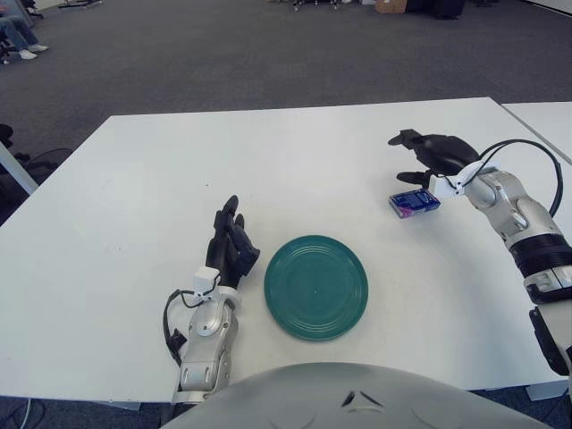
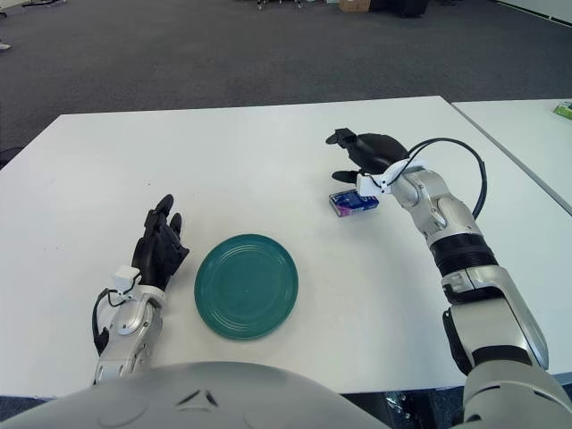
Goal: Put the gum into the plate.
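Observation:
A small blue gum pack [image 1: 414,202] lies flat on the white table [image 1: 134,206], right of centre. My right hand [image 1: 425,157] hovers just behind and above it, fingers spread and holding nothing; its wrist is close over the pack's far edge. The round green plate [image 1: 315,286] sits near the table's front edge, well to the left of the gum, with nothing on it. My left hand [image 1: 231,247] shows beside the plate's left rim, fingers stretched out and relaxed.
A black cable [image 1: 527,156] loops off my right forearm. A second white table [image 1: 547,121] stands close on the right, with a small green item [image 2: 563,110] on it. Grey carpet lies beyond the far edge.

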### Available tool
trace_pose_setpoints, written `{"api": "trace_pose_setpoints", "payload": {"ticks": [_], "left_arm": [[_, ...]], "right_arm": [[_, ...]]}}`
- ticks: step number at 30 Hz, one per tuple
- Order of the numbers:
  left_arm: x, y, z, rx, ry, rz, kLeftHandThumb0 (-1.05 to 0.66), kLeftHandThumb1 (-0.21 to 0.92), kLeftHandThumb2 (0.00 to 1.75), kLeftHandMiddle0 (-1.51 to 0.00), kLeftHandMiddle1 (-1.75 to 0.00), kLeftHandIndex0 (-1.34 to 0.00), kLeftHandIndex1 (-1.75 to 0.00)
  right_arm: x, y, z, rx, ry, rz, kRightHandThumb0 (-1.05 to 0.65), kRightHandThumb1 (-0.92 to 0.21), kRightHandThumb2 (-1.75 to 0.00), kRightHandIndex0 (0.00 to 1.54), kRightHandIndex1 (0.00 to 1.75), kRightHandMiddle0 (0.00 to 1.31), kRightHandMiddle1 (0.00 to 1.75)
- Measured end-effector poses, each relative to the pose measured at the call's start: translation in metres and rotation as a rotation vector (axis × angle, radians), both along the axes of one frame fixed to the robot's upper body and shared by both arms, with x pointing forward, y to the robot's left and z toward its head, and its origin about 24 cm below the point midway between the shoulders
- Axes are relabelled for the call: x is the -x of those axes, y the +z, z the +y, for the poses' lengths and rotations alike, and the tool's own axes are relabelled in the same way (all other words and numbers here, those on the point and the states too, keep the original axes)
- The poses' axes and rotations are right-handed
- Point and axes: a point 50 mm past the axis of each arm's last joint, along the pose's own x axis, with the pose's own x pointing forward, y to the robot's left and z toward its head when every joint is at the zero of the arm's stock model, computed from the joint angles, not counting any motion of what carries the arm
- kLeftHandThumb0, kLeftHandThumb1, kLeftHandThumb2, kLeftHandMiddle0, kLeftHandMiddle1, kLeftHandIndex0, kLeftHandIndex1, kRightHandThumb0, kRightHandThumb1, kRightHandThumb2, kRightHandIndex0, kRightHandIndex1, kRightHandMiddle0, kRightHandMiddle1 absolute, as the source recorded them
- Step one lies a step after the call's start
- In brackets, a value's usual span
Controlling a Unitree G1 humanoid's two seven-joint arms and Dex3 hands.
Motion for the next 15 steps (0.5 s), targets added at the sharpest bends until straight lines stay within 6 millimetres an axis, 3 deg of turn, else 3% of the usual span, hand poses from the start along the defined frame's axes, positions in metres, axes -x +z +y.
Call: {"api": "trace_pose_setpoints", "payload": {"ticks": [15], "left_arm": [[0.000,-0.001,0.001,0.017,-0.007,0.016,-0.92,0.92,1.05,-0.21,0.00,0.00,-0.39]], "right_arm": [[0.006,-0.014,-0.014,0.088,0.037,0.119,-0.91,-0.92,-0.58,0.31,0.01,0.00,0.55]]}}
